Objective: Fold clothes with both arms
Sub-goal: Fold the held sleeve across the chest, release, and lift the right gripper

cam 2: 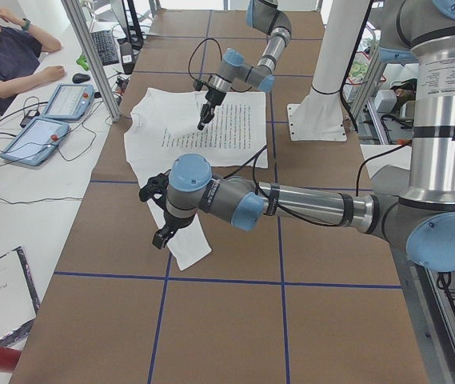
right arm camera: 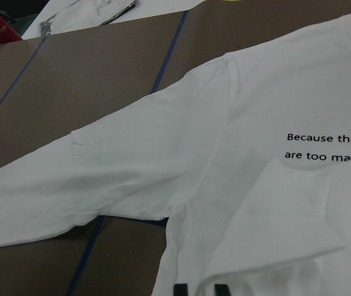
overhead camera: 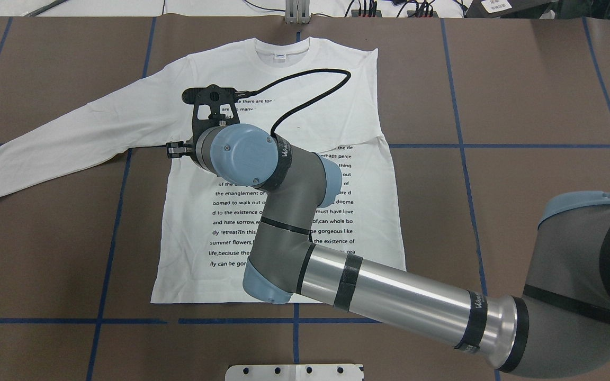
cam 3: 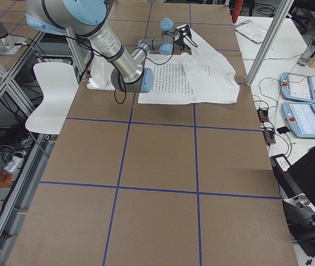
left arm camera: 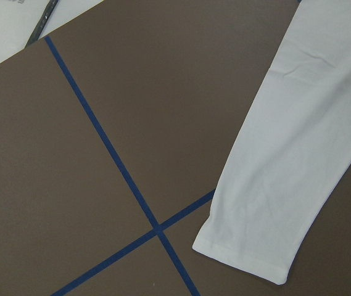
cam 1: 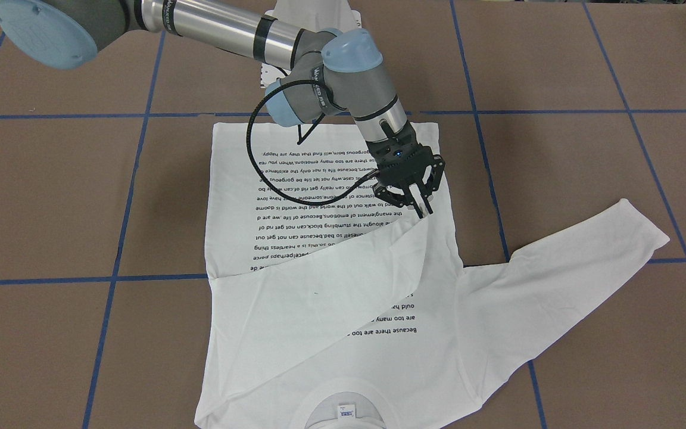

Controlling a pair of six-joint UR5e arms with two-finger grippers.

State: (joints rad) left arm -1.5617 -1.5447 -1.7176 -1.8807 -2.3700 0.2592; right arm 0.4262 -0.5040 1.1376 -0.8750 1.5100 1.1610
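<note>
While T-shirt (overhead camera: 194, 275) lies collar away from robot (cam 2: 319, 120), right jaws opening at folded sleeve (cam 1: 331, 280), left jaws unclear

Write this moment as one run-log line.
step: sleeve fold | right end effector: opening at sleeve cuff over T-shirt chest | left end effector: near other cuff, state unclear

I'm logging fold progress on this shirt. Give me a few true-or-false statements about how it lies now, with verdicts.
1. One sleeve of the T-shirt is folded across the printed text. True.
2. The other sleeve is folded in too. False: it lies stretched out on the table.
3. The right gripper is at the folded sleeve's end. True.
4. The T-shirt lies print side down. False: the print faces up.
</note>
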